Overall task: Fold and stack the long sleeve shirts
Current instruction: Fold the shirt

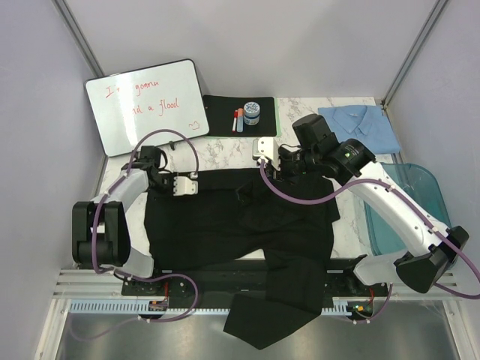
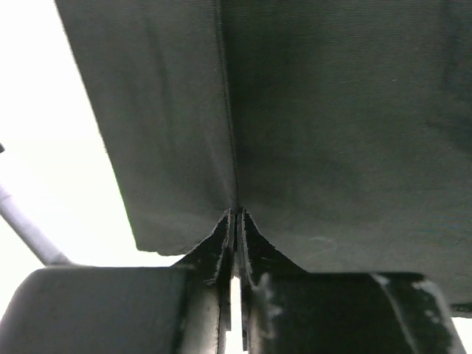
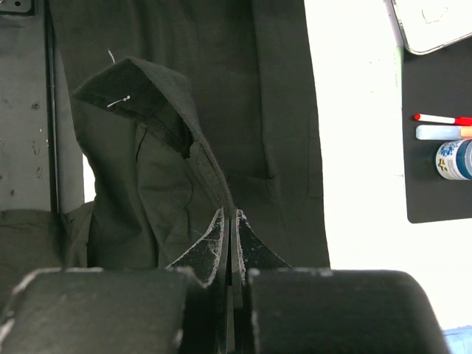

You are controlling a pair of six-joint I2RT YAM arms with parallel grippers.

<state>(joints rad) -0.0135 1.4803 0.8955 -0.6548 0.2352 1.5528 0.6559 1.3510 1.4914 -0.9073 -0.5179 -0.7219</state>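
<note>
**Black shirt pinched at two points**

Black cloth fills most of what we see: the plain black collared fabric shirt (image 1: 240, 225) lies spread across the near half of the white marbled desk (image 1: 225, 154). One part of it hangs over the near edge, past the arm bases.

We see the left hand (image 1: 196, 180) at the shirt's far left edge. In the left wrist view its fingers (image 2: 221, 247) are pressed together on the black fabric (image 2: 332, 110), and a seam runs straight down into the pinch.

We find the right hand (image 1: 264, 166) further right, in from the far edge. From the right wrist view its fingers (image 3: 247, 243) are likewise clamped on the shirt (image 3: 169, 184). A fold with a stiff, collar-like flap rises beside them.

The light blue collared fabric shirt (image 1: 360, 124) lies flat at the far right corner of the desk, well apart from both hands and from the black one.

Near it on the right we note a translucent teal plastic tray (image 1: 412, 202). At the far left leans a white dry-erase board (image 1: 146, 105) with red handwriting. Just beside the board lies a flat black green-edged mat (image 1: 221, 112), carrying a few marker pens (image 1: 238, 120) and a small round blue-and-white jar (image 1: 251, 112).
</note>
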